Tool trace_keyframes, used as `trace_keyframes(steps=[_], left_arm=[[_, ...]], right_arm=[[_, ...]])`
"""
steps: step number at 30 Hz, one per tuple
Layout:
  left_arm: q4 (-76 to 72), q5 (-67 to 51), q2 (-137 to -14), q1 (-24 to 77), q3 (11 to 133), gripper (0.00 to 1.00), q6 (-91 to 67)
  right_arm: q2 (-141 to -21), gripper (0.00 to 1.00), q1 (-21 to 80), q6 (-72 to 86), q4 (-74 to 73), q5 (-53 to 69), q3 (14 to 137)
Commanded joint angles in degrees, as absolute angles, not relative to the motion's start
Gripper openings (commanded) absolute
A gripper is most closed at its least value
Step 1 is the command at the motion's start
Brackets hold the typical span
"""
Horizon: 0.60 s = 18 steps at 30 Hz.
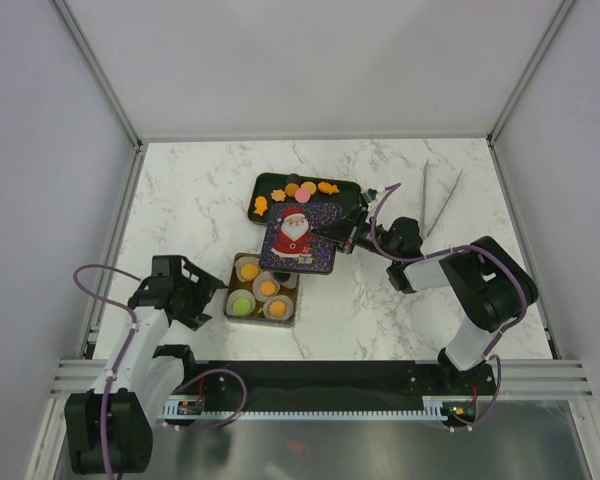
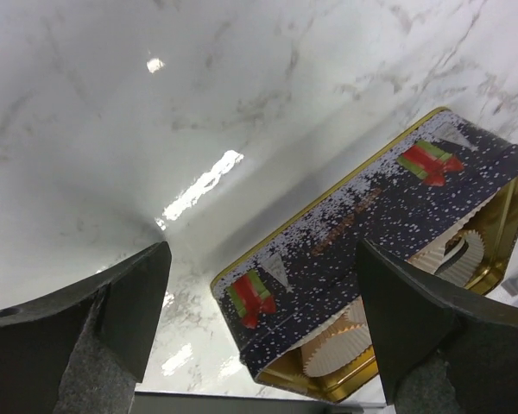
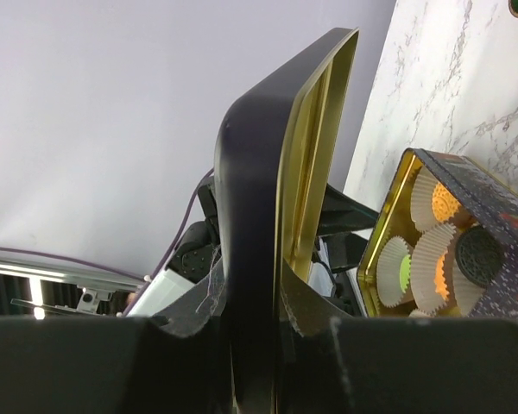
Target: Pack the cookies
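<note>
An open tin (image 1: 292, 296) holds white paper cups with orange cookies (image 1: 268, 287) and a green cookie (image 1: 242, 305). More cookies (image 1: 302, 192), orange and pink, lie on a dark tray (image 1: 348, 191) behind it. My right gripper (image 1: 338, 236) is shut on the edge of the Santa lid (image 1: 298, 238) and holds it over the gap between tray and tin. In the right wrist view the lid (image 3: 268, 172) stands edge-on between the fingers, with the tin (image 3: 388, 226) beyond. My left gripper (image 1: 216, 294) is open beside the tin's left side (image 2: 363, 224).
Two long metal tweezers (image 1: 432, 200) lie at the back right of the marble table. Grey enclosure walls surround the table. A black rail runs along the near edge by the arm bases.
</note>
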<state>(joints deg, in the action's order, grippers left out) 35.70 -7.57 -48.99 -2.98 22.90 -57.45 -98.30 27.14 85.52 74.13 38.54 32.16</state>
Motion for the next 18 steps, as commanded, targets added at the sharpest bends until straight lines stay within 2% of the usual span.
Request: trace_keyframes(steps=[1, 11, 18], left_arm=[[35.0, -7.4, -46.7, 1.2, 21.3, 0.95, -66.1], [33.7, -4.6, -46.4, 14.3, 20.6, 0.92, -76.7], [24.8, -6.9, -50.6, 19.1, 19.4, 0.90, -79.2]], right_arm=[[-97.6, 0.00, 26.9, 85.0, 90.3, 38.6, 31.9], [-96.9, 0.00, 26.4, 84.7, 90.5, 38.9, 29.7], [-96.1, 0.00, 25.9, 83.4, 89.2, 39.6, 27.4]])
